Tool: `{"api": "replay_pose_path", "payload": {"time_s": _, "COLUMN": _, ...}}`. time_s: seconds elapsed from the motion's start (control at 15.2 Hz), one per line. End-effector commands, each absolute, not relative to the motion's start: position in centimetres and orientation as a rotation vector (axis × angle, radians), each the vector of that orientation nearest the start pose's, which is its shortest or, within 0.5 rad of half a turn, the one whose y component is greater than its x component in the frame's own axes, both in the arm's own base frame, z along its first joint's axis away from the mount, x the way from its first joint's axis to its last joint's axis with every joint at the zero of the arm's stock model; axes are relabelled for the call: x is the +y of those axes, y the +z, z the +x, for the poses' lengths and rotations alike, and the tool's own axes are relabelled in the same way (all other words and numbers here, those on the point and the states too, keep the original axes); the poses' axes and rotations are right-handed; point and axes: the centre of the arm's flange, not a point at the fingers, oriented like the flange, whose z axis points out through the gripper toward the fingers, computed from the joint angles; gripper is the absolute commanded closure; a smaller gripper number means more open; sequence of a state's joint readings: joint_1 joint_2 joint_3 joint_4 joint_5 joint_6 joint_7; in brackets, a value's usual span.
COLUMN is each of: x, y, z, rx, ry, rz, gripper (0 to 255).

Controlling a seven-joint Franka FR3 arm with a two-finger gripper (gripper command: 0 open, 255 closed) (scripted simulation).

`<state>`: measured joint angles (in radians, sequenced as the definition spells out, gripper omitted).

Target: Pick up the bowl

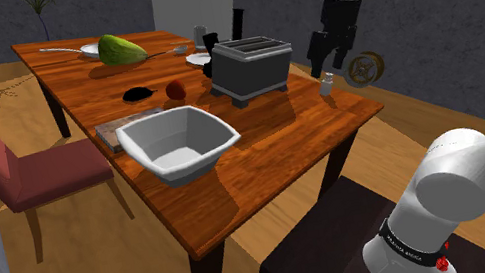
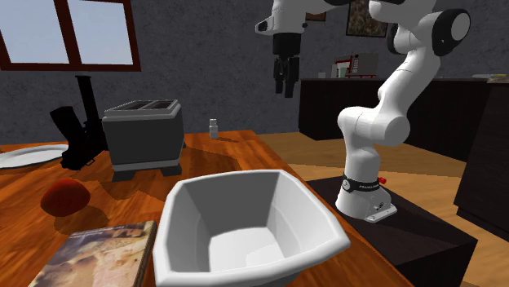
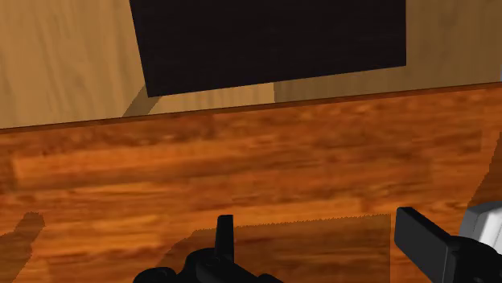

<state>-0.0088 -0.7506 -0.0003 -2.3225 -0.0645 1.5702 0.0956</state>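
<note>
The white bowl point(image 1: 179, 143) sits upright on the wooden worktop point(image 1: 283, 149). It is near the grey toaster point(image 1: 251, 66), on the toaster's side toward the shoulder view's lower left. The black hand point(image 1: 324, 61) hangs high in the air on the toaster's other side, well apart from the bowl. Its two fingers point(image 3: 426, 241) are spread wide and hold nothing. A little shaker point(image 1: 326, 86) stands beside the toaster, off to one side of the hand.
</note>
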Motion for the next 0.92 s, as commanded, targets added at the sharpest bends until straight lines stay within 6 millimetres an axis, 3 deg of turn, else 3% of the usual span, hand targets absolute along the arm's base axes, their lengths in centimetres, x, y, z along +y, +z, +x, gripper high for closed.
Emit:
{"api": "replay_pose_path", "payload": {"time_s": 0.0, "x": -1.0, "y": 59.6, "z": 31.7, "rx": 0.168, "ry": -0.002, "rz": -3.202, "gripper": 0}}
{"api": "replay_pose_path", "payload": {"time_s": 0.86, "x": 6.1, "y": 52.0, "z": 40.9, "rx": 0.132, "ry": -0.157, "rz": -2.948, "gripper": 0}}
